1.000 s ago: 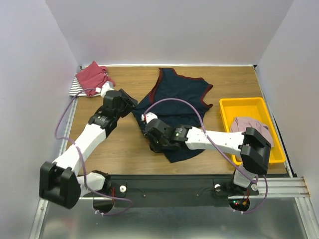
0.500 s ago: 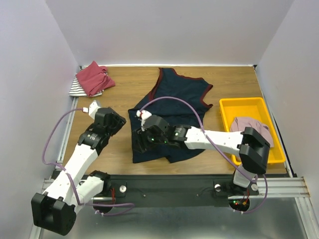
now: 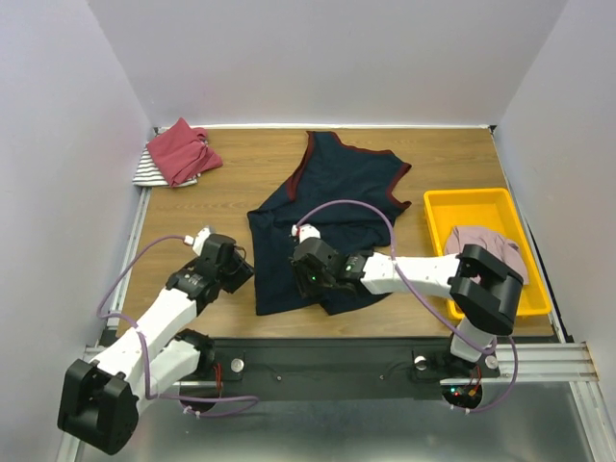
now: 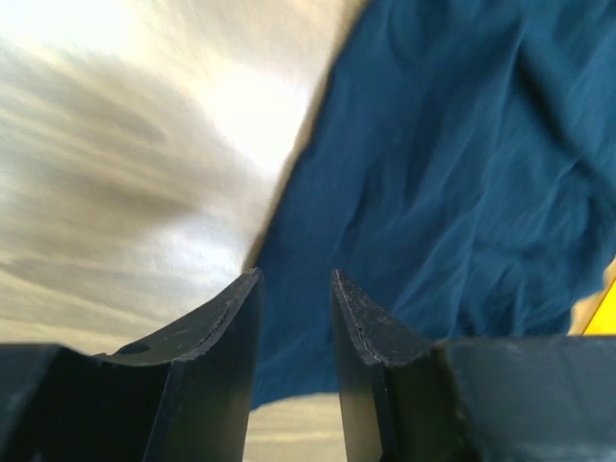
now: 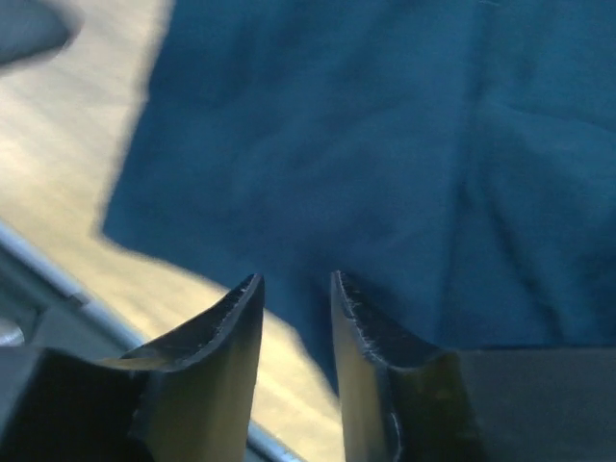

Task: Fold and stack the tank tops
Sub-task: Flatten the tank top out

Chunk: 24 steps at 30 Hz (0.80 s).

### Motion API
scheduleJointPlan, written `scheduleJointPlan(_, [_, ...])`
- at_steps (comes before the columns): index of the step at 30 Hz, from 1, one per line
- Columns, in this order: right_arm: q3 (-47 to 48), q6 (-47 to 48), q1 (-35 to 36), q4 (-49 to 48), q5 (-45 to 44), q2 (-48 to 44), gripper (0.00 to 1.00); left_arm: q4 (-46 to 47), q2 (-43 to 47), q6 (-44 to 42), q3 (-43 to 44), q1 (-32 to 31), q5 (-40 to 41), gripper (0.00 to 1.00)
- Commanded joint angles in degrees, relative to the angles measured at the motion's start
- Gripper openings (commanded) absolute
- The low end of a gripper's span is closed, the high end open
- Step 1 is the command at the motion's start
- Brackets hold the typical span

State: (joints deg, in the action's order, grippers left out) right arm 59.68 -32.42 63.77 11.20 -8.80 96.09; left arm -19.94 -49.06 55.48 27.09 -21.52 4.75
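Navy top lies rumpled mid-tabletop, reaching the near edge, and it looks like light floppy cloth, so I'd pinch a hem corner; both arms' jaws sit slightly apart, holding nothing.

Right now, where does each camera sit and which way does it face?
Top external: above and behind the bases, looking down on the table; shows left arm, right arm, navy tank top.
Left wrist: on the left arm, looking past its open left claw at the navy tank top's edge and wood.
Right wrist: on the right arm, looking past its open right claw at the navy tank top's near corner.
Shared: all three see the navy tank top.
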Motion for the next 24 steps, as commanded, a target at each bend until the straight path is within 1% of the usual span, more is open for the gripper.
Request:
scheduleJointPlan(1, [-0.62, -0.36, -2.59, -1.71, -3.51, 1.72, 0.35, -0.01, -0.51, 4.09, -2.04, -5.09, -0.8, 0.44])
scheduleJointPlan(3, [-1.05, -0.01, -4.08, -1.71, -4.03, 3.12, 0.3, 0.08, -0.77, 5.85, -2.31, -7.13, -0.45, 0.44])
scheduleJointPlan(4, [-1.23, 0.08, -4.79, -1.71, -4.12, 3.48, 0.28, 0.08, -1.12, 6.21, -2.13, -8.87, -0.27, 0.46])
scheduleJointPlan(7, [-1.67, 0.52, -6.9, -1.8, -4.12, 4.89, 0.23, 0.34, -2.53, 6.83, -1.87, -10.99, -0.8, 0.5])
scheduleJointPlan(12, [-2.46, 0.96, -9.09, -2.06, -4.38, 5.24, 0.18, 1.05, -3.94, 8.15, -3.01, -14.86, -1.94, 0.51])
scheduleJointPlan(18, [-4.66, 0.43, -11.12, -2.76, -4.39, 4.72, 0.15, 1.49, -5.69, 9.47, -3.45, -16.71, -2.64, 0.51])
scheduleJointPlan(22, [-5.36, 0.08, -11.38, -3.29, -4.56, 4.63, 0.13, 0.79, -6.66, 9.64, -2.75, -17.77, -3.0, 0.49])
scheduleJointPlan(24, [-5.8, -0.01, -11.73, -3.55, -4.74, 4.89, 0.12, -0.44, -6.75, 9.82, -2.48, -18.47, -2.38, 0.46])
